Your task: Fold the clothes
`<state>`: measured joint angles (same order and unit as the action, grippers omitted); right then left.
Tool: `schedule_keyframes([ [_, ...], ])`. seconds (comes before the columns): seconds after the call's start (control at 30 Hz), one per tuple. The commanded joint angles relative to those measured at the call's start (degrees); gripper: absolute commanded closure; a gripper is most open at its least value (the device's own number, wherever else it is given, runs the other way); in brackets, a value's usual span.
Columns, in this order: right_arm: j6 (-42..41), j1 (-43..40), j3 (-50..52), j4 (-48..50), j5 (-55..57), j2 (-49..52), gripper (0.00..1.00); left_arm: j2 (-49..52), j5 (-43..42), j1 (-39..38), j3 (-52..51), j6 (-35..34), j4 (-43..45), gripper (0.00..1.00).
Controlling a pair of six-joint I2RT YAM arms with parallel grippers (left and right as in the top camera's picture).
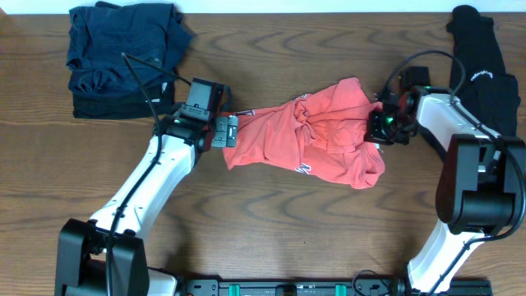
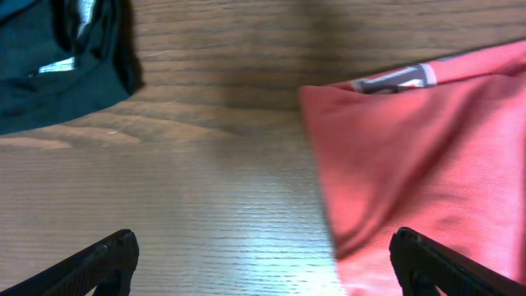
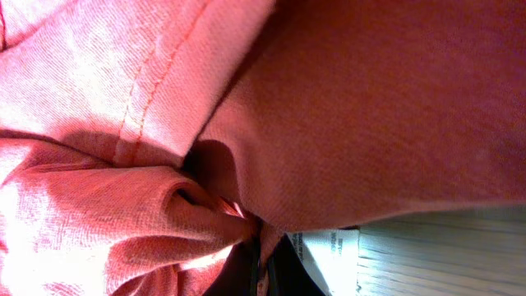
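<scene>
The left gripper is hovering low over the table with its dark fingers standing wide apart and holding nothing. The left edge of the coral-red T-shirt is lying between them, close to the right-hand finger, and whether that finger is touching the cloth is hard to say. Across at the right end of the shirt, the right gripper is sitting with its fingers drawn together and clamped on a gathered bunch of the coral fabric. Its wrist camera is filling almost entirely with red cloth, so only a dark sliver of the fingers is showing at the bottom, next to a white label whose print is too small to read. The shirt is lying crumpled across the middle of the table between the two arms. Its lettering is folded in and mostly hidden. A heap of dark blue garments is sitting at the far left, just behind the left arm. A black garment with a small white logo is lying at the far right, partly covered by the right arm.
</scene>
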<state>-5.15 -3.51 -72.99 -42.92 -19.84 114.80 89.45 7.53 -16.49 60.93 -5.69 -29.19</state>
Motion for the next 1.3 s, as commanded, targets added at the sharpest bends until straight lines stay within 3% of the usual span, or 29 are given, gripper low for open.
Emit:
schedule_keyframes([
  [0.0,1.8,-3.2,0.3,-0.4,-1.8,0.7,0.99,-0.7,0.9,1.9,0.9,0.8,-0.3,0.01],
  [0.37,9.2,-14.4,-4.9,-8.9,-5.1,-2.9,0.99,-0.7,0.9,8.0,0.9,0.8,-1.2,0.01],
  [0.57,9.9,-13.3,-11.9,-14.7,-5.6,-7.9,0.99,-0.7,0.9,8.6,0.9,0.8,-2.5,0.01],
  [0.83,7.6,1.2,-20.0,-18.2,-6.3,-14.2,0.99,-0.7,0.9,9.7,0.9,0.7,-2.5,0.01],
  [1.27,-0.8,30.9,-20.3,-15.2,0.4,-11.1,0.99,-0.7,0.9,15.8,0.9,0.8,-2.5,0.01],
])
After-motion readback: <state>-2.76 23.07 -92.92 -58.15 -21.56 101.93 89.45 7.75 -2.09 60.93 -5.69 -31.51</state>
